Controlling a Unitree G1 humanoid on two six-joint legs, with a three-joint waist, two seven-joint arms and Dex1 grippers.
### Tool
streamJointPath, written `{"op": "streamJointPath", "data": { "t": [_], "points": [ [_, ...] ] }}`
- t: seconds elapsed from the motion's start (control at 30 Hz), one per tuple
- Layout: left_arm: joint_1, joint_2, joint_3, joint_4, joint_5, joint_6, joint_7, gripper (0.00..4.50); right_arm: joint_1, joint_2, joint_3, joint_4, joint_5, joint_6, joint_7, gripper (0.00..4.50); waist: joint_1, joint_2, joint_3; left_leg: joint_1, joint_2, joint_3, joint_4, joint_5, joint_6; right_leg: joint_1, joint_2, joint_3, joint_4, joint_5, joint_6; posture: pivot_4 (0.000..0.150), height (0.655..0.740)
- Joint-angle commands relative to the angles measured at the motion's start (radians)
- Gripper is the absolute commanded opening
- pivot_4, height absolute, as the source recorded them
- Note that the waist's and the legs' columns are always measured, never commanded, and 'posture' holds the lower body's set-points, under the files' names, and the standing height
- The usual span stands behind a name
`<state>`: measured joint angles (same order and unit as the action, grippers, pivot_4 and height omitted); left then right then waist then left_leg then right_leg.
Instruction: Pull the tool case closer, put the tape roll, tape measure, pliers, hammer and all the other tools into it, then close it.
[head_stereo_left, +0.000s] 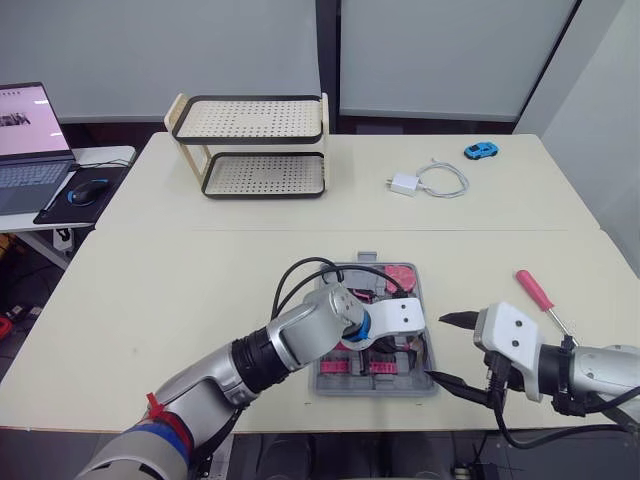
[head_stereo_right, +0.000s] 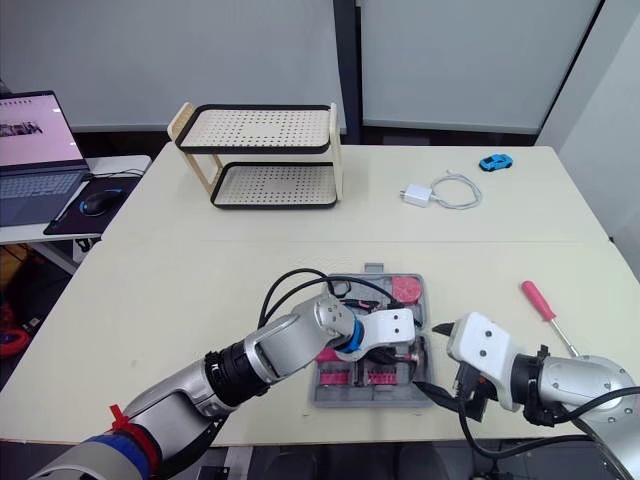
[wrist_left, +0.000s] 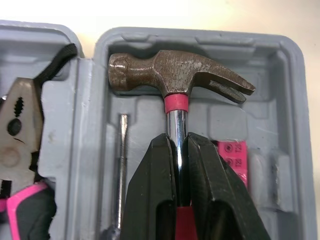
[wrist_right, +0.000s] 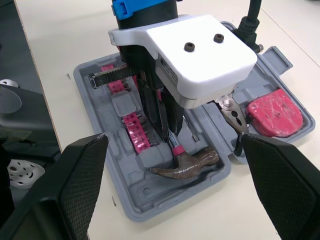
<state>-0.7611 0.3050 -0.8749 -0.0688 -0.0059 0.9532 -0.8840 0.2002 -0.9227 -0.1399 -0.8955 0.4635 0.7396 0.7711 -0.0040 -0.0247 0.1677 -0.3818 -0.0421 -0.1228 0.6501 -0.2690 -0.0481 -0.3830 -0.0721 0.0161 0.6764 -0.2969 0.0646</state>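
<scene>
The grey tool case (head_stereo_left: 372, 389) lies open near the table's front edge. My left gripper (wrist_left: 178, 139) reaches into it and is shut on the shaft of the hammer (wrist_left: 180, 80), just below the pink collar. The hammer head rests in its moulded slot at the case's right end. Pliers (wrist_right: 233, 113) with pink grips and a pink tape measure (wrist_right: 276, 113) lie in the case's far half. My right gripper (head_stereo_left: 440, 347) stands open just right of the case, with nothing between its fingers. A red-handled screwdriver (head_stereo_left: 537, 293) lies on the table further right.
A two-tier perforated rack (head_stereo_left: 255, 145) stands at the back left. A white charger with cable (head_stereo_left: 425, 182) and a blue toy car (head_stereo_left: 481, 151) lie at the back right. A laptop (head_stereo_left: 30, 130) and mouse (head_stereo_left: 88, 190) sit on a side desk to the left.
</scene>
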Motion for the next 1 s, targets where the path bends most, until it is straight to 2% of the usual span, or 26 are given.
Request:
{"op": "streamJointPath", "data": {
  "t": [0.03,0.07,0.33,0.47,0.63,0.73,0.83,0.87,1.0],
  "points": [
    [-0.011,-0.009,-0.003,-0.014,0.014,0.003,0.001,0.07,-0.013,0.004,-0.007,-0.012,0.004,-0.016,-0.006,4.5,0.0,0.0,0.0,0.0,0.0,0.0,0.0,0.0,0.0,0.0,0.0,0.0,0.0,0.0,0.0,0.15,0.74],
    [-0.012,-0.013,0.001,-0.011,0.013,0.004,0.002,0.79,-0.014,0.004,-0.005,-0.011,0.003,-0.017,-0.006,4.5,0.0,0.0,0.0,0.0,0.0,0.0,0.0,0.0,0.0,0.0,0.0,0.0,0.0,0.0,0.0,0.15,0.74],
    [-0.022,-0.018,0.047,-0.042,-0.012,0.031,0.0,3.15,0.004,-0.013,-0.019,0.015,-0.006,-0.038,0.014,4.5,0.001,0.0,0.0,0.0,0.0,0.0,0.001,0.0,0.0,0.001,0.0,0.0,0.0,0.0,0.0,0.15,0.74],
    [-0.023,0.034,0.105,-0.129,-0.049,0.043,-0.02,4.4,0.018,-0.028,-0.034,0.042,-0.021,-0.065,0.036,4.5,-0.003,0.0,0.0,0.0,0.0,0.0,0.001,0.0,0.0,0.001,0.0,0.0,0.001,0.0,0.0,0.15,0.74],
    [-0.006,0.154,0.222,-0.253,-0.134,0.042,-0.097,4.46,0.024,-0.041,-0.049,0.072,-0.031,-0.092,0.057,4.5,-0.004,0.0,0.0,0.0,0.0,0.0,0.001,0.0,0.0,0.0,0.0,0.0,0.001,0.0,0.0,0.15,0.74],
    [0.052,0.176,0.318,-0.263,-0.189,-0.095,-0.119,4.46,0.016,-0.045,-0.052,0.082,-0.031,-0.098,0.063,4.5,-0.002,0.0,0.0,0.001,0.001,0.0,0.001,0.0,0.0,0.001,0.0,0.0,0.001,0.0,0.0,0.15,0.74],
    [0.152,0.14,0.414,-0.247,-0.235,-0.249,-0.102,3.89,0.011,-0.048,-0.054,0.083,-0.029,-0.097,0.064,4.5,0.0,0.001,0.0,0.0,0.002,-0.001,0.001,0.0,0.0,0.001,-0.001,0.0,0.0,0.0,0.0,0.15,0.74],
    [0.182,0.129,0.435,-0.243,-0.25,-0.246,-0.091,3.64,0.01,-0.048,-0.056,0.082,-0.028,-0.096,0.064,4.5,0.001,0.001,0.0,0.0,0.002,-0.001,0.001,0.0,0.0,0.001,-0.001,0.001,0.0,0.0,0.0,0.15,0.74],
    [0.287,0.101,0.436,-0.179,-0.229,-0.423,-0.089,2.35,0.02,-0.049,-0.064,0.068,-0.021,-0.087,0.063,4.5,0.002,0.001,0.0,0.001,0.001,-0.002,0.002,0.0,0.0,0.002,-0.002,0.0,-0.001,0.0,0.0,0.15,0.74]
  ]
}}
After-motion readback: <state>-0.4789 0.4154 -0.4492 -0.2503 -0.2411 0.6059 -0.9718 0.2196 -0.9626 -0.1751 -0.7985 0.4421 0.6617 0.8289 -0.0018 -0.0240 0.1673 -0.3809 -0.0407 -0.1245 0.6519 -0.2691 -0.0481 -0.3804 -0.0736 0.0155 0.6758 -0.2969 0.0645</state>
